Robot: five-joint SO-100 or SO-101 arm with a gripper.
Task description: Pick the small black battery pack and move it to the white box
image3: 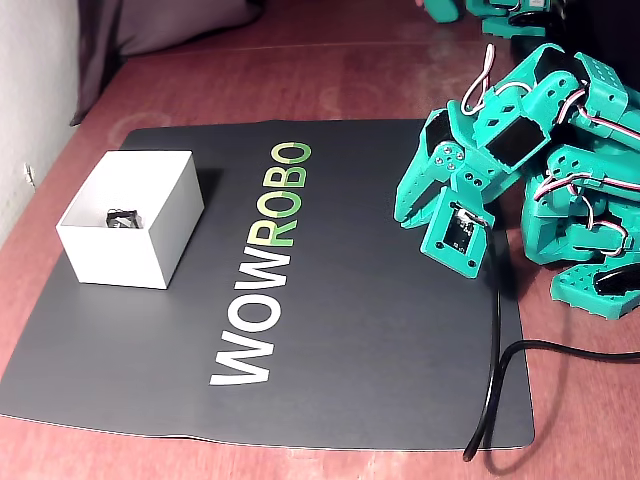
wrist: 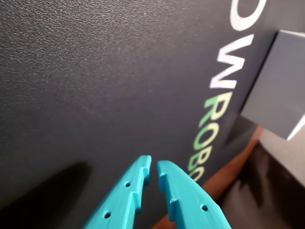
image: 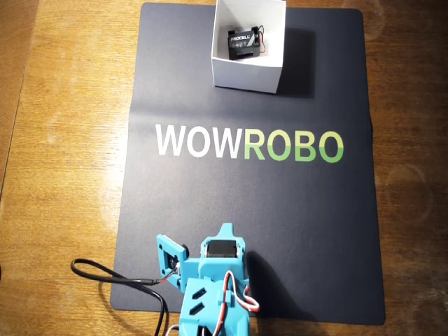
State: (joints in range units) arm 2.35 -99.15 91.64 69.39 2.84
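The small black battery pack (image: 241, 42) lies inside the white box (image: 246, 75) at the far end of the black mat in the overhead view. In the fixed view the pack (image3: 122, 217) shows at the bottom of the box (image3: 120, 255), at the left. My teal gripper (wrist: 153, 162) is shut and empty, its jaws almost touching, hovering above bare mat. It is folded back near the arm's base (image: 224, 231), far from the box. In the fixed view the gripper (image3: 405, 210) points down at the mat's right side. A grey corner of the box (wrist: 279, 95) shows in the wrist view.
The black mat (image: 210, 210) with the WOWROBO lettering (image: 248, 143) lies on a wooden table (image: 63, 140). A black cable (image3: 495, 340) runs along the mat's edge beside the arm's base. More teal arm parts (image3: 590, 230) stand at the right of the fixed view.
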